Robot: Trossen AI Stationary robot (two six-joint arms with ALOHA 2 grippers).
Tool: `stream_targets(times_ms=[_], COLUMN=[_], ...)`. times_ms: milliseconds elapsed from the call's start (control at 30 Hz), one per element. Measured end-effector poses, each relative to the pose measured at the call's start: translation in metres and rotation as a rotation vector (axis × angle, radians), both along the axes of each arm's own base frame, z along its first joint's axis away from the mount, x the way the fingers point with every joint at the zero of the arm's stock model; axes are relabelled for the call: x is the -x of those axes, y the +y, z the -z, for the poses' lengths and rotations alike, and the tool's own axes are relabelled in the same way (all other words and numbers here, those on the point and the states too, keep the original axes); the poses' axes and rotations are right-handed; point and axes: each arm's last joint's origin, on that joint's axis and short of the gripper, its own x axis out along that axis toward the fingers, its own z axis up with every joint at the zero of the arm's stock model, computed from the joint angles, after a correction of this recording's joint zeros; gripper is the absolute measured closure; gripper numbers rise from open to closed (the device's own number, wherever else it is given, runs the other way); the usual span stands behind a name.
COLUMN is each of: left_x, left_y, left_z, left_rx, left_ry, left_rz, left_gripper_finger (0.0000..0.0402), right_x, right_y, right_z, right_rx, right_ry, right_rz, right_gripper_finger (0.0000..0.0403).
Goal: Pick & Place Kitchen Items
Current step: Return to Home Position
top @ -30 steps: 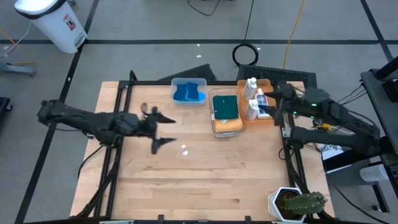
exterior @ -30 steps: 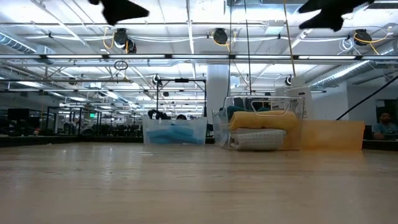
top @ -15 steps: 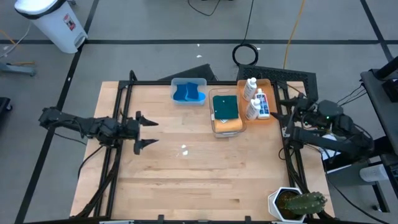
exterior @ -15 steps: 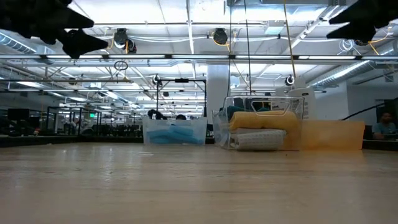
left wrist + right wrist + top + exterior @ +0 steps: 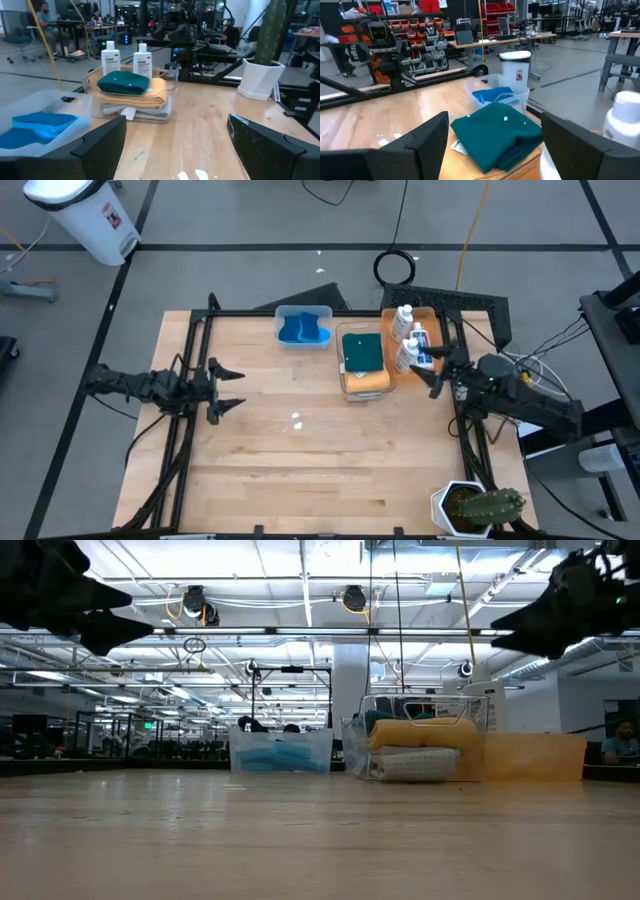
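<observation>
Blue cloth pieces (image 5: 302, 330) lie in a clear bin at the table's far side. Beside it a second clear bin holds folded cloths stacked flat: a dark green one (image 5: 362, 351) on top, a mustard-yellow one (image 5: 152, 95) under it, a grey one (image 5: 145, 113) at the bottom. White bottles (image 5: 405, 337) stand upright in an orange tray (image 5: 432, 315). My left gripper (image 5: 228, 388) hangs open over the table's left part, pointing level at the bins. My right gripper (image 5: 433, 371) hangs open just near-right of the tray, with the green cloth (image 5: 500, 132) ahead of it.
A potted cactus (image 5: 480, 506) stands at the near right corner. A small white scrap (image 5: 297, 420) lies on the bare wood mid-table. A black frame runs along the table's left, far and right edges. A white waste bin (image 5: 85, 215) stands on the floor beyond the table.
My left gripper has drawn back toward the table's left edge and sunk, staying open. My right gripper has come down from over the orange tray to a lower spot at the tray's near right side, also staying open. Nothing on the table has moved.
</observation>
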Motion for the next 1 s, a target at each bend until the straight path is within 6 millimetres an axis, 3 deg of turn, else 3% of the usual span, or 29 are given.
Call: stream_targets(times_ms=[333, 1000], left_x=[0.001, 0.001], left_y=[0.001, 0.002], left_z=[0.009, 0.009], left_rx=[-0.006, -0.07], left_ry=[0.049, 0.059], left_rz=[-0.048, -0.054], left_gripper_finger=[0.0052, 0.0052], right_x=[-0.018, -0.019], right_y=[-0.006, -0.007], right_z=[0.04, 0.045], right_rx=[0.072, 0.071], right_ry=[-0.068, -0.066], right_rz=[0.001, -0.005], right_gripper_finger=[0.0121, 0.0124])
